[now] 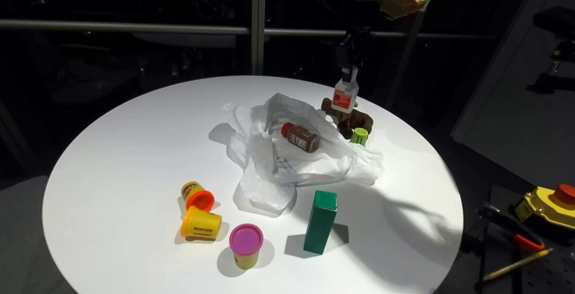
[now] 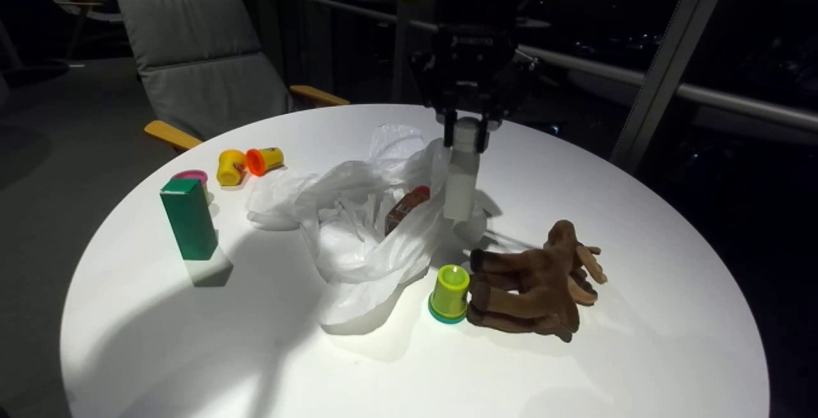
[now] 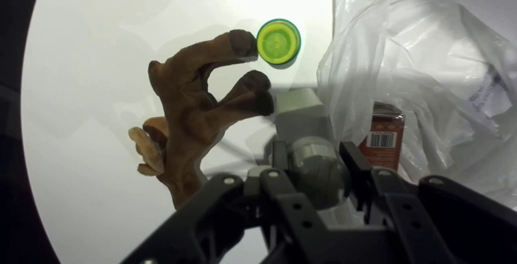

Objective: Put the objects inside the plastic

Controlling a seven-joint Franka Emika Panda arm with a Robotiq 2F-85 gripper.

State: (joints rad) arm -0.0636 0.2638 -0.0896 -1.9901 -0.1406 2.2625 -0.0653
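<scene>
The jaws are pinching a white bottle (image 1: 345, 98) by its top end, holding it in mid-air, just beside the bag (image 1: 314, 170)! The bag gapes open, a red-capped brown bottle (image 1: 302, 138) lying inside. Outside it, a plush animal (image 2: 546, 277) on its side, a green tub (image 2: 450, 293) just beside its feet; then a standing green box (image 1: 320, 223), a purple-lidded tub (image 1: 246, 241), two yellow tubs (image 1: 202, 224). In an exterior view, open tabletop (image 1: 139, 143) stretches from bag to curved edge.

Black fingers (image 3: 356, 158), silver screw heads (image 3: 229, 181), pale ROBOTIQ lettering (image 2: 473, 41).
</scene>
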